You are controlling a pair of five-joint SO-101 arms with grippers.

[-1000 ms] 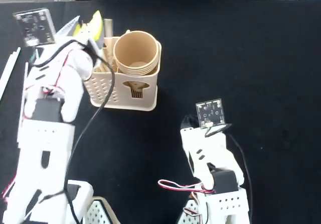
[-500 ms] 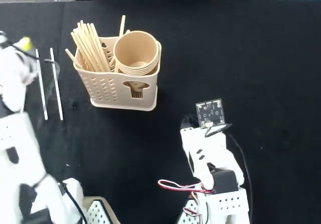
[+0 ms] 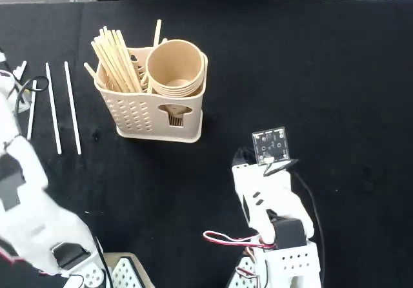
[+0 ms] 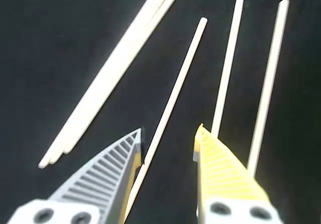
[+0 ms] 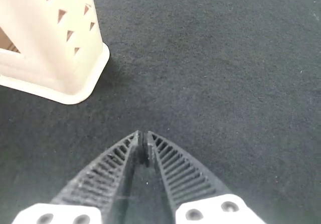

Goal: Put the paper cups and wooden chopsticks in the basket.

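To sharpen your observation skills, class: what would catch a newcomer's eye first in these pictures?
The cream basket on the black table stands out first, with stacked paper cups and a bundle of chopsticks standing in it. Beside it lie loose chopsticks, and the left end effector hangs open over one of them.

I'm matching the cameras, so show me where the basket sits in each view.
High view: the basket stands left of centre, holding paper cups and chopsticks.
Right wrist view: its perforated corner, ahead of the shut right tool.
Left wrist view: loose chopsticks under the open left tool.
Shared landmark: the black table.
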